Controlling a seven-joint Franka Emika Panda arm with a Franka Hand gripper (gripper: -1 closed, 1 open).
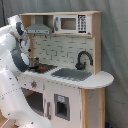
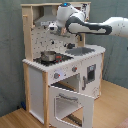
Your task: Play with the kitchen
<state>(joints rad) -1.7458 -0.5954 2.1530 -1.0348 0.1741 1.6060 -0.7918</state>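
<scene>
the kitchen [image 1: 65, 75] fills the centre and right of the first exterior view, and the centre of the second exterior view [image 2: 60, 75]. it is white with light-wood sides. in the first exterior view a microwave [image 1: 73, 23] sits at the top centre, with a grey hood [image 1: 39, 28] to its left. below them runs a tiled back wall, then a counter with a grey sink [image 1: 71, 74] and a black faucet [image 1: 83, 58] at centre right. the black stovetop [image 1: 42, 68] lies at centre left, and a small pot [image 1: 34, 63] stands on it.

in the second exterior view the oven door [image 2: 71, 104] hangs open at the lower centre, tilted outward. the pot [image 2: 48, 56] stands on the stovetop left of centre, and knobs [image 2: 56, 76] show on the front panel below.

the white arm [image 2: 95, 26] reaches in from the upper right of the second exterior view toward the top of the kitchen. in the first exterior view its body [image 1: 12, 75] fills the left edge. the gripper [image 2: 62, 31] hangs in front of the back wall, above the counter and apart from the pot. i cannot tell how wide the claw stands.
</scene>
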